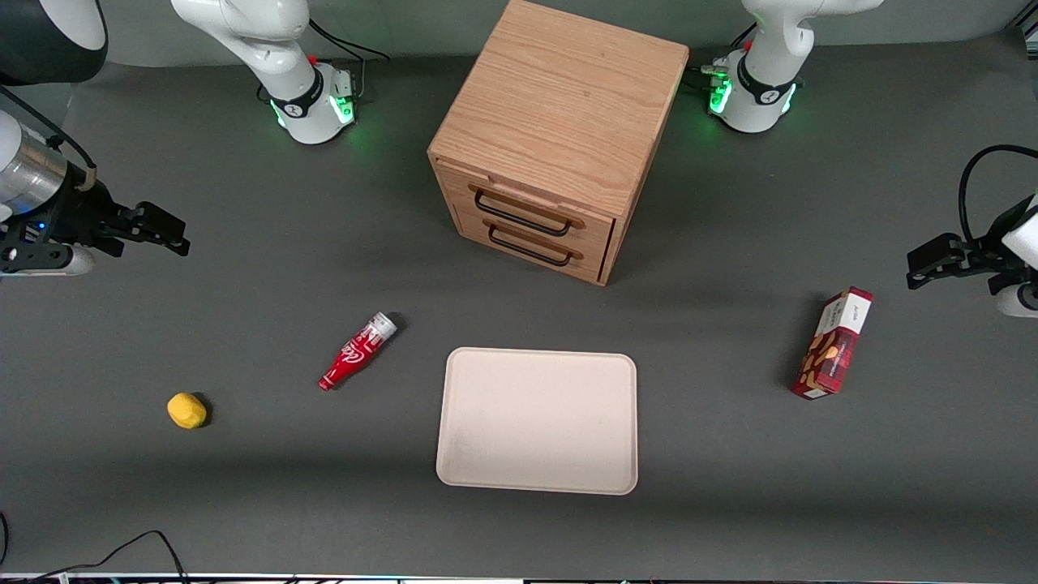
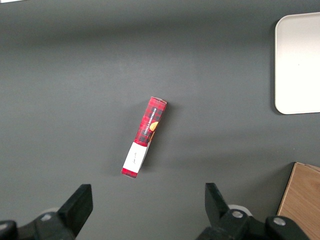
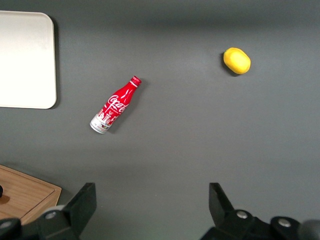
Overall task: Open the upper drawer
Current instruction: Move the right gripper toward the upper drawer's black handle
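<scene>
Even overhead light, soft shadows (green LED glow at bases), sharp focus

The cabinet (image 1: 559, 105) is light oak with visible grain and a matt finish; the upper drawer (image 1: 531, 204) has a thin black wire handle. The table (image 1: 243, 503) looks matt grey, the tray (image 1: 537, 420) smooth and pale. The gripper (image 1: 162, 231), held above the table toward the working arm's end, is matt black with its fingers spread apart. The bottle (image 1: 357, 351) is glossy red.
</scene>
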Controlling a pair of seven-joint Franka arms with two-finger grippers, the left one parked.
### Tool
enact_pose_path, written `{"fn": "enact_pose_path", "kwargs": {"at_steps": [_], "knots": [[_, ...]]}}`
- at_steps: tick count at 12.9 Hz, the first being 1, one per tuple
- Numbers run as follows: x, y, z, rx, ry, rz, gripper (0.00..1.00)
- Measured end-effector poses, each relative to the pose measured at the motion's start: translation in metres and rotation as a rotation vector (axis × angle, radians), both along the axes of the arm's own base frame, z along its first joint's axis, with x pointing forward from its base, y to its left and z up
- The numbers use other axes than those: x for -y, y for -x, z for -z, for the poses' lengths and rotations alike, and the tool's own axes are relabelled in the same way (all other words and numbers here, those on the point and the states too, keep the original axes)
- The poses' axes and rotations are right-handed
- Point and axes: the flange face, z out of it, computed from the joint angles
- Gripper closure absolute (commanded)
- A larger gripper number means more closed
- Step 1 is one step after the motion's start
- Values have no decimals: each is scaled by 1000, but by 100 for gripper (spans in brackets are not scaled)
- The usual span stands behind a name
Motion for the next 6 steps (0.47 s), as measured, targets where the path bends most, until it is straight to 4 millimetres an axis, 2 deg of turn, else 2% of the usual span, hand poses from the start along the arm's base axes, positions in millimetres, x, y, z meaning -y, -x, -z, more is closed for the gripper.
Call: {"fn": "enact_pose_path", "kwargs": {"at_steps": [4,5,6], "knots": [[-1,-1,3,-5,-1,-2,0],[-6,-2,4,-8,-4,-13,0],[-21,-3,6,-9,-10,-41,0]]}}
